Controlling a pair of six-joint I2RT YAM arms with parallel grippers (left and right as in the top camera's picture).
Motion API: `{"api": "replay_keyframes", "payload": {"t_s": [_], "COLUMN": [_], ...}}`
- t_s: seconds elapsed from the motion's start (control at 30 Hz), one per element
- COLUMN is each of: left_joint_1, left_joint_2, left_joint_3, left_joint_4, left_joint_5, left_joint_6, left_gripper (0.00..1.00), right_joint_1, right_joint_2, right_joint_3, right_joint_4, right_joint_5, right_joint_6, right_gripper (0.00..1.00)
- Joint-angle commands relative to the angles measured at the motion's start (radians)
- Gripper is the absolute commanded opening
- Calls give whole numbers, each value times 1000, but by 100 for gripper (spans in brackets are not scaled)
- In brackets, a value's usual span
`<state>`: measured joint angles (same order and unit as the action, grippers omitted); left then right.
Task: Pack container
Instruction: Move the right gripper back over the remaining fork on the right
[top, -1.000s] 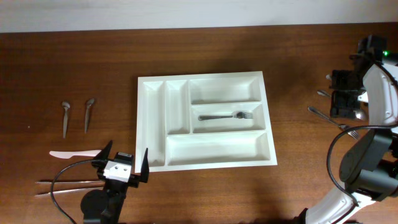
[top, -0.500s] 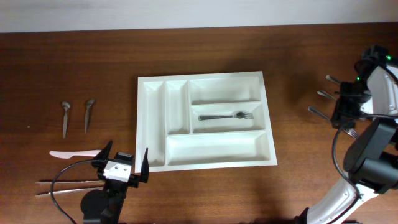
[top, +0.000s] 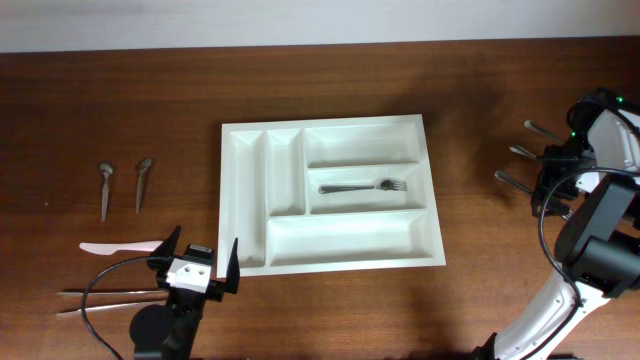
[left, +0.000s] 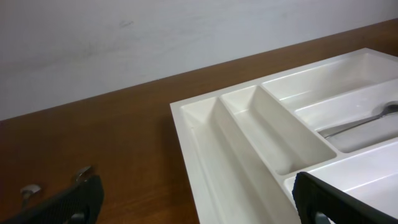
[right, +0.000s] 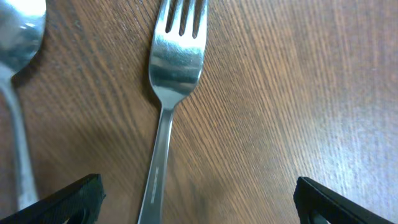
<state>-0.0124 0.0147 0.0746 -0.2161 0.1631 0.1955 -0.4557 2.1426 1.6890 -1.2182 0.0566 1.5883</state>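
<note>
Overhead, the container (top: 340, 264) sits in the middle of the surface (top: 120, 100). At its 3 o'clock the right hand (right: 198, 202), spread wide, straddles a loose fork (right: 168, 93); I'd say it must next drop and pinch it. Left hand (top: 205, 242) hangs spread at 7 o'clock.

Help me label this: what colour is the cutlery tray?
The container is plain white, clearest in the overhead view.

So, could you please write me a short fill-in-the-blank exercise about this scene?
The white tray has ___ compartments.
The one utensil inside it is a ___.
The two spoons lie on the table to the tray's ___.
The right gripper, over a fork on the table, is ___.
Missing words: five; fork; left; open.
</note>
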Motion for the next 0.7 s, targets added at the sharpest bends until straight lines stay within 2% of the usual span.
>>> {"api": "replay_keyframes", "payload": {"t_s": [0.0, 0.67], "left_joint_1": [4, 4], "left_joint_2": [-10, -10], "left_joint_3": [-7, -7], "left_joint_4": [4, 3], "left_joint_5": [-7, -7], "left_joint_6": [16, 16], "left_gripper": [99, 99], "right_joint_1": [5, 40], "right_joint_2": [23, 24], "right_joint_3": [-29, -121], "right_joint_4": [28, 184], "right_joint_5": [27, 27], "right_joint_6": [2, -16], "right_gripper": [99, 99]}}
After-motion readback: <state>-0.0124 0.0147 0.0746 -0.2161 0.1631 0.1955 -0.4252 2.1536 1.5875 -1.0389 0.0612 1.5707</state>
